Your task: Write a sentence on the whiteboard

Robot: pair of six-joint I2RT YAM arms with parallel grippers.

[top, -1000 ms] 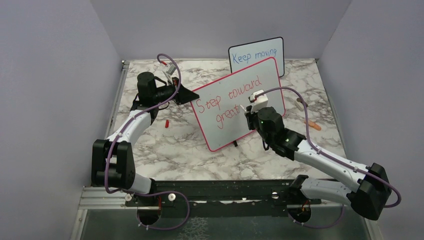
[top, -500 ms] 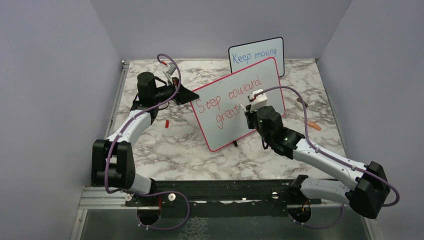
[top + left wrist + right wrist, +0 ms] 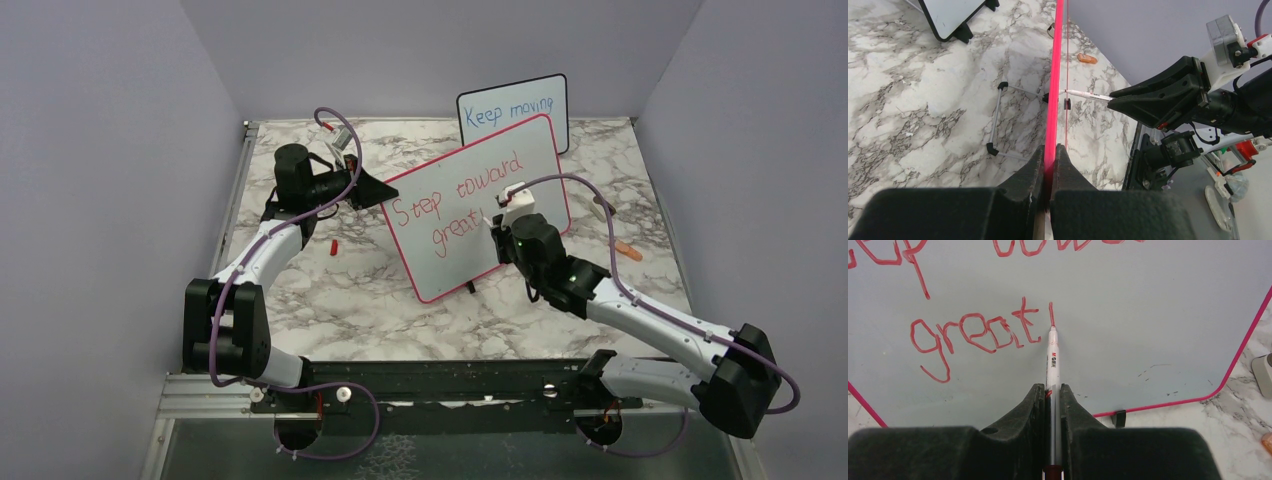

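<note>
My right claw point(image 3: 1052, 390) is closed tight on a slim white-barrelled red marker point(image 3: 1053, 360). Both fingers pinch the barrel, which runs straight out to twelve o'clock. Its tip touches the face of the large white whiteboard with the red-pink frame point(image 3: 1158, 315), at the foot of a short red upright stroke. That stroke stands just on the three o'clock side of "great", the second line of the red handwritten sentence point(image 3: 975, 335). The first line sits above it, toward twelve.

As I judge it, the coming move turns on this: the writing line's long axis runs from nine to three o'clock, climbing slightly. The bare board that the unfinished word needs lies at three o'clock of the tip, out to the pink frame. So the tip must travel that way, pressed to the face. My right arm is the nearer one to that patch, and the only one with a pen.

Further off, my left claw point(image 3: 1049, 150) is shut on the whiteboard's edge, the pink frame clamped between its fingers. From above, that is the board's nine o'clock side. The whiteboard stands propped near the middle of the grey-veined marble tabletop point(image 3: 340, 290). Behind it at twelve o'clock stands a smaller black-framed board point(image 3: 515, 105) with blue writing.
</note>
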